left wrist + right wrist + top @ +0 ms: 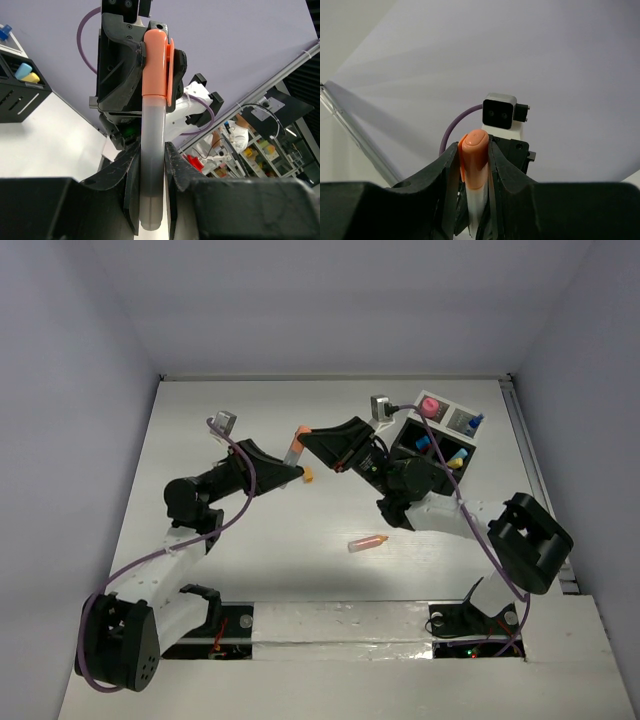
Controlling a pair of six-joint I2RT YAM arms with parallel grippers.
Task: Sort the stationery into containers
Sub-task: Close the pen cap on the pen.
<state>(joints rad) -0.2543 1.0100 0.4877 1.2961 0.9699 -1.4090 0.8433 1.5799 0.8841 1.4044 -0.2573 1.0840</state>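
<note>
A clear pen with an orange cap (296,447) hangs above the table's middle, held from both sides. My left gripper (293,470) is shut on its clear barrel (151,150). My right gripper (306,438) is shut on the orange cap (475,160), which also shows in the left wrist view (156,65). A second clear, orange-tipped pen (368,544) lies on the table in front of the arms. The black white-rimmed container (470,455) stands at the back right. It holds a pink round piece (429,405) and light-blue and yellow pieces (26,73).
A small orange piece (308,476) shows just beside my left fingertips; I cannot tell whether it lies on the table. The right arm's forearm (420,485) reaches across in front of the container. White walls close off the table's back and sides.
</note>
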